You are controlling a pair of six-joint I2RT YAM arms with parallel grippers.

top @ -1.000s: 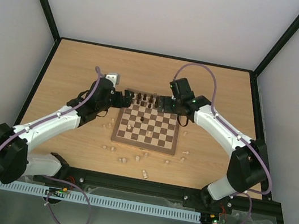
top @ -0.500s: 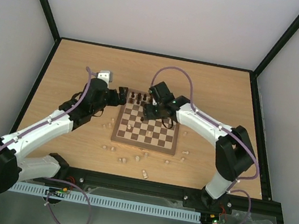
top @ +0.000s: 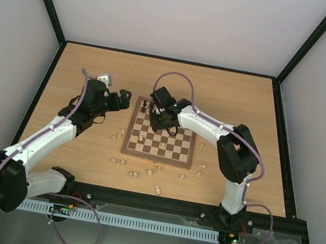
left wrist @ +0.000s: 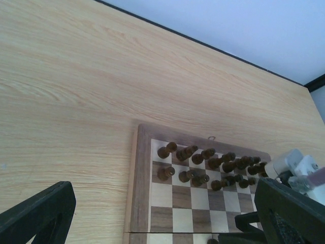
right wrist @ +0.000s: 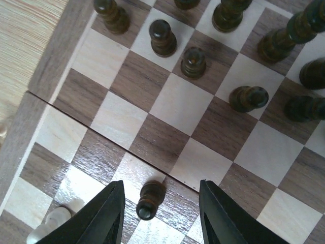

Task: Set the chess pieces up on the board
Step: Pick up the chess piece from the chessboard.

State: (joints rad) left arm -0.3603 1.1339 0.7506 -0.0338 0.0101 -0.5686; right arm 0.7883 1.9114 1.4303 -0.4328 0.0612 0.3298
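Left claw (top: 121, 99): wide open and holding nothing. It hangs over the table (top: 78, 70), just left of the board's upper left corner, in the left half of the top view.
Loose pale pieces (top: 134, 173): they lie scattered on the table below and left of the board, apart from both claws.
Board (top: 156, 158): it lies in the middle of the top view. The dark pieces (left wrist: 213, 165) crowd its two far rows, at the top of the board.
Dark piece (right wrist: 150, 199): it stands alone on a square in the lower middle of the right wrist view, well apart from the dark rows. A pale piece (right wrist: 51, 226) is on the board to its lower left.
Right claw (right wrist: 161, 195): it is over the upper left part of the board in the top view. Its two fingers stand one on each side of the dark piece, with a strip of board showing on both sides, so we judge it open and not gripping.
Relation that matters: the dark piece lies straight between the fingers, a little nearer to the left one in the picture. It seems upright, with its long axis pointing toward the camera. We think the jaws need only to meet across its stem.
Nearer arm: clearly the right one, since the left claw is off the board.
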